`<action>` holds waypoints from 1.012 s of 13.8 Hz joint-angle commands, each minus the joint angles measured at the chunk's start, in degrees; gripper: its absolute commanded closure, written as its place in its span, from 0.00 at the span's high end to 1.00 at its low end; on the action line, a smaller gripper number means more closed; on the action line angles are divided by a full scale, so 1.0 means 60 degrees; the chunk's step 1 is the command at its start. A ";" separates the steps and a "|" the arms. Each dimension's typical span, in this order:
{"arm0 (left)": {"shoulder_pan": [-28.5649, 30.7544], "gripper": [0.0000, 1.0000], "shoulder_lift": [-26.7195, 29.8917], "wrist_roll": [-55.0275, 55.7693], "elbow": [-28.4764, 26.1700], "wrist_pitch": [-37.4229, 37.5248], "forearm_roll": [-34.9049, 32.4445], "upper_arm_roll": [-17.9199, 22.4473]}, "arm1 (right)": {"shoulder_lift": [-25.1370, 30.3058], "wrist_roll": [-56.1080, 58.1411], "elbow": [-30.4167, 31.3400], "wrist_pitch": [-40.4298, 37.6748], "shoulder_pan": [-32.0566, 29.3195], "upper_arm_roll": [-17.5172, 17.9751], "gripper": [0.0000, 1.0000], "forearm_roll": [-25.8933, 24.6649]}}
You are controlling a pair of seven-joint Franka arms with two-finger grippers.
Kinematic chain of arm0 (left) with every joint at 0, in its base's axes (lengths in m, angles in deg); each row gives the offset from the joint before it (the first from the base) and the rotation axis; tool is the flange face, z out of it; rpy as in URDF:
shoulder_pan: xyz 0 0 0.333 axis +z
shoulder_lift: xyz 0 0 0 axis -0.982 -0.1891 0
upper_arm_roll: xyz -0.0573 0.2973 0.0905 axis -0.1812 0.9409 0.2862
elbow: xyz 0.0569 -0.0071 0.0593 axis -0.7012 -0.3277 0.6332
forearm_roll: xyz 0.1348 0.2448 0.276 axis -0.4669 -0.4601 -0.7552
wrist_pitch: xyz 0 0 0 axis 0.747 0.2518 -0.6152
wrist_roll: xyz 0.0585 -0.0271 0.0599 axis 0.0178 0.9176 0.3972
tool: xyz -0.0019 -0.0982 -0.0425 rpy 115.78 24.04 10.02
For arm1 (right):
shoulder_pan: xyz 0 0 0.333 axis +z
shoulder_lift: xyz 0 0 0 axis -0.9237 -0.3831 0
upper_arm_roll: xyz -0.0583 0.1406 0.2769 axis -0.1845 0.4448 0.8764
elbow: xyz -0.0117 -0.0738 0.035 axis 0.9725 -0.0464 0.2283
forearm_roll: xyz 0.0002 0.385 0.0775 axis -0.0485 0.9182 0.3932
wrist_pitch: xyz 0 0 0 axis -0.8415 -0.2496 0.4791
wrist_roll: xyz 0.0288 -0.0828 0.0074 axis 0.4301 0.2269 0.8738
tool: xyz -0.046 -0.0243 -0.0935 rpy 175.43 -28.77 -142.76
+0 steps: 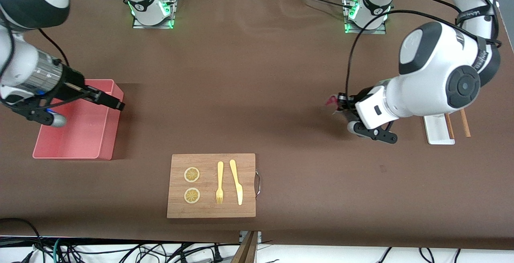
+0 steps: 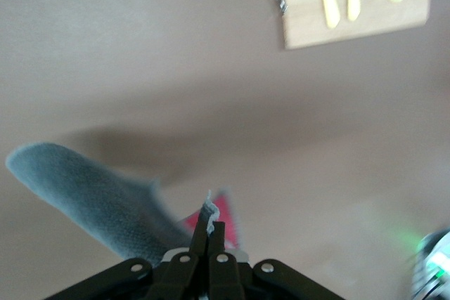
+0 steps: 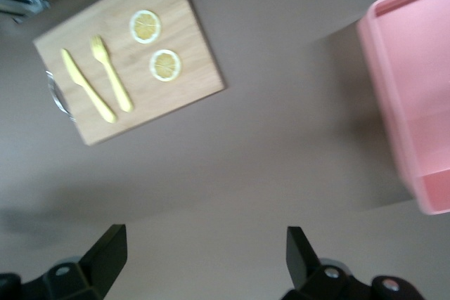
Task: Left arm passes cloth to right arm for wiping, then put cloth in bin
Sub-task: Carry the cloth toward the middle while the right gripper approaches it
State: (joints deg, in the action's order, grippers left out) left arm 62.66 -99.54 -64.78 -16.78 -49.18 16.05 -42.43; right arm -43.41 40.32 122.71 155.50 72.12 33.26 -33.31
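— Any writing to read? 
— None I can make out. The left gripper [image 2: 209,233] is up over bare table toward the left arm's end, jaws pinched on the cloth [image 2: 91,198] (grey face out, a pink-red corner at the fingers); its long side trails away from the fingertips.
— And the other?
— The right gripper [image 1: 114,101] hangs over the bin [image 1: 80,142], fingers spread wide, holding nothing
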 commanded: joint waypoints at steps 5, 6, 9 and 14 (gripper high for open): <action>-0.1652 0.00 -0.0661 0.4422 0.0452 -0.2870 0.0810 0.0060 | -0.0799 -0.2665 -0.0131 0.1532 0.1216 -0.0051 1.00 0.0471; -0.1858 0.00 -0.0764 0.4760 0.0467 -0.3398 0.0957 0.0060 | -0.0887 -0.3105 -0.0131 0.1679 0.1392 -0.0051 1.00 0.0471; -0.2532 0.00 -0.0998 0.5872 0.0452 -0.5038 0.1237 0.0060 | -0.1267 -0.4394 -0.0131 0.2323 0.1949 -0.0051 1.00 0.0471; -0.3061 0.00 -0.1277 0.7501 0.0452 -0.6553 0.1587 0.0046 | -0.1707 -0.5187 -0.0116 0.2340 0.2244 -0.0051 1.00 0.1596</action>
State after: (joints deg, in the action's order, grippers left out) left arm 45.04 -106.25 -22.21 -16.06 -87.92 23.01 -42.88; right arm -52.82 11.58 122.73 169.51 85.25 33.36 -26.97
